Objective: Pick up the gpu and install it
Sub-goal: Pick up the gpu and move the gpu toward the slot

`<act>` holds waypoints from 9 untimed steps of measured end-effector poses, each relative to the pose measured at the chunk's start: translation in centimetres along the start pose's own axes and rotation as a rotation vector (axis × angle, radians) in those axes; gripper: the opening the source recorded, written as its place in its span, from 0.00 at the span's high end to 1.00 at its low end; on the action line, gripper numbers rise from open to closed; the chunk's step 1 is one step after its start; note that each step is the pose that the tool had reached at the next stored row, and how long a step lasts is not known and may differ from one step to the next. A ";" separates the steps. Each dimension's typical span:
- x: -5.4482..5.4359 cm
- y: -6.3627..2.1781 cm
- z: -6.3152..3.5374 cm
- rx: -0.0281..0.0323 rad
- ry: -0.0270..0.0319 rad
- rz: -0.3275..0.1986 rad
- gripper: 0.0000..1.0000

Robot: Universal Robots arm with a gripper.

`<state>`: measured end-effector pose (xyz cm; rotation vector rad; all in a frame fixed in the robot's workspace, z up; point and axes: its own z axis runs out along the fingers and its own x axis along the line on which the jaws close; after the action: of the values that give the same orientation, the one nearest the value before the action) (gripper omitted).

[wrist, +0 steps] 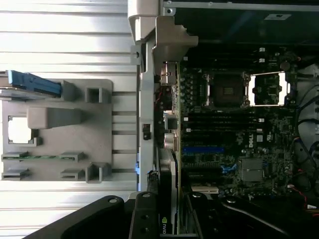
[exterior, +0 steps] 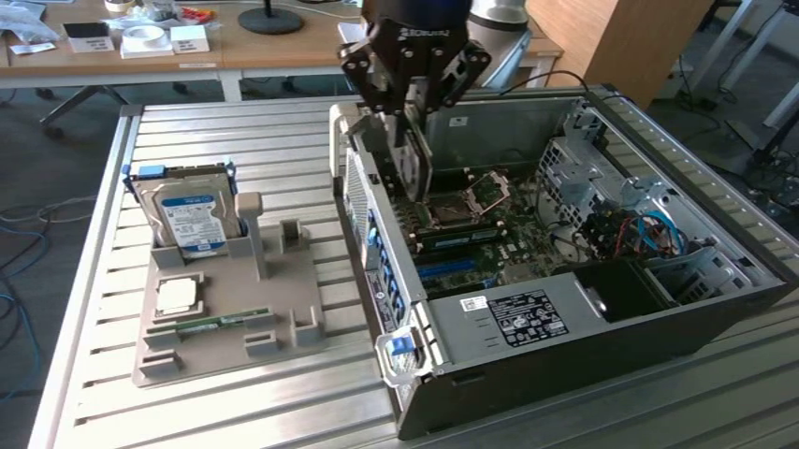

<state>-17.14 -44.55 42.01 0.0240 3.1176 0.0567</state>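
The gpu [exterior: 414, 165] is a thin dark card hanging on edge from my gripper [exterior: 409, 110], which is shut on its upper edge. It hangs over the open computer case [exterior: 699, 309], close to the rear wall and above the motherboard [exterior: 481, 229], without reaching the slots. In the wrist view the gpu [wrist: 168, 191] appears edge-on with a small green logo, running from my gripper [wrist: 168, 221] along the board's edge beside the motherboard [wrist: 234, 139].
On the slatted metal table [exterior: 75, 374], at the exterior view's left, a grey holder tray [exterior: 294, 341] carries a silver hard drive [exterior: 190, 217], a square chip [exterior: 178, 295] and a green RAM stick [exterior: 225, 323]. Cables [exterior: 643, 234] and drive cages crowd the case's far side.
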 end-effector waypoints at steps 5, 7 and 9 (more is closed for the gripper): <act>-2.3 0.03 0.05 -0.0013 0.0000 0.000 0.73; -3.2 0.05 0.07 -0.0020 0.0000 0.000 0.73; -4.1 0.06 0.09 -0.0030 0.0001 0.000 0.73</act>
<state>-13.06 -44.55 42.01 0.0236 3.1175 0.0614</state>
